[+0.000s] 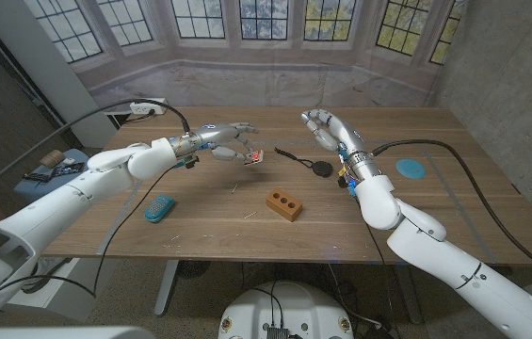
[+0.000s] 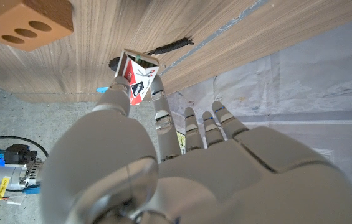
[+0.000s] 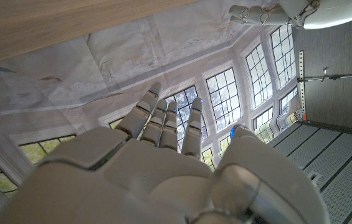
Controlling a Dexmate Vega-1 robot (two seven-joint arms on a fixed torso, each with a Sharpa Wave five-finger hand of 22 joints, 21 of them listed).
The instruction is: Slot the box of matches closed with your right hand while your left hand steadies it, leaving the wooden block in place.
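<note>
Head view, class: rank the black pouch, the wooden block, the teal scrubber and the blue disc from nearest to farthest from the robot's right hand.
1. Black pouch: just below the right hand, toward the robot.
2. Wooden block: nearer the front edge, mid-table.
3. Blue disc: out on the robot's right; close to the block's distance, so these two are hard to separate.
4. Teal scrubber: far across, on the robot's left.
</note>
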